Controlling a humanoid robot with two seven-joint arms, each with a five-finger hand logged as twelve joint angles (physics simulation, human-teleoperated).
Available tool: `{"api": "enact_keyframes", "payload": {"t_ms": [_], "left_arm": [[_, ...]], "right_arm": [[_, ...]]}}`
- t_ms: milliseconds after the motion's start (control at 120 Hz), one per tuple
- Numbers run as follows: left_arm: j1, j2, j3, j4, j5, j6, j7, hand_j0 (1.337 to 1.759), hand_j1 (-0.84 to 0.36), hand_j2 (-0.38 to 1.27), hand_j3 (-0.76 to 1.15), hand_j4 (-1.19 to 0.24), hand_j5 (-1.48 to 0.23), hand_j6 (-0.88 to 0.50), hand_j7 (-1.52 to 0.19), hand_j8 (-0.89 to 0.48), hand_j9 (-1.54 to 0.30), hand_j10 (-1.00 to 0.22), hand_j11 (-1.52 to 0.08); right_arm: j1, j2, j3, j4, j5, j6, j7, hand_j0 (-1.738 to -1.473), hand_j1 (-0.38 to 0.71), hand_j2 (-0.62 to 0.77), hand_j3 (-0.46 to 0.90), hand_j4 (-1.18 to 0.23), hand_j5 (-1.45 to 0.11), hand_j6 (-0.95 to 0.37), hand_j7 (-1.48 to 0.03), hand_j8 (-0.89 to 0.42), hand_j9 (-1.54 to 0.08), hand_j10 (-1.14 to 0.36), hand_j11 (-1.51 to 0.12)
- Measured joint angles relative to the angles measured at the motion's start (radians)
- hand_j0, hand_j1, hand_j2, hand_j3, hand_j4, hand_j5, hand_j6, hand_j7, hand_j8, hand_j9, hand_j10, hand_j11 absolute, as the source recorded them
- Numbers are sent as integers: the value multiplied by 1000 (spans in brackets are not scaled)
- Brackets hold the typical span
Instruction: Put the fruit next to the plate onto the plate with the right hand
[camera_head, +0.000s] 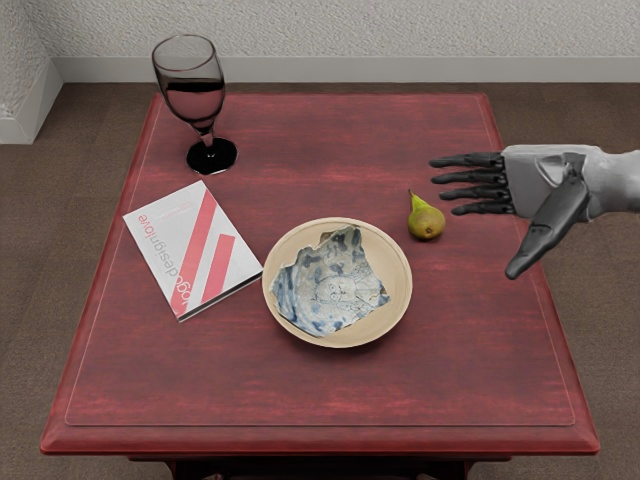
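A small yellow-green pear (425, 219) stands on the red table just right of the plate (393, 262), a cream dish with a blue-and-white patterned centre. My right hand (495, 205) hovers to the right of the pear, a short gap away, fingers stretched out toward it and thumb pointing down. It is open and holds nothing. The left arm does not show.
A wine glass (197, 100) stands at the table's far left. A white-and-red booklet (192, 247) lies left of the plate. The red table (320, 390) ends beneath the hand.
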Motion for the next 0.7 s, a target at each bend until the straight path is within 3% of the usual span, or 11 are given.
{"api": "enact_keyframes", "payload": {"t_ms": [133, 458, 700], "left_arm": [[-1, 0, 0, 0, 0, 0, 0, 1658, 349, 0, 0, 0, 0, 0, 0, 0, 0, 0, 0], [0, 0, 0, 0, 0, 0, 0, 1658, 349, 0, 0, 0, 0, 0, 0, 0, 0, 0, 0], [0, 0, 0, 0, 0, 0, 0, 1658, 349, 0, 0, 0, 0, 0, 0, 0, 0, 0, 0]], "right_arm": [[26, 64, 1, -11, -56, -51, -1, -1658, -300, -8, 0, -42, -54, -42, -54, -42, -54, -42, -54], [79, 341, -87, -17, -702, -694, -2, -1658, -306, -7, 0, -37, -47, -37, -47, -37, -47, -37, -47], [81, 443, -254, -8, -900, -1040, -2, -1658, -296, -8, 0, -45, -58, -46, -58, -46, -58, -45, -58]]}}
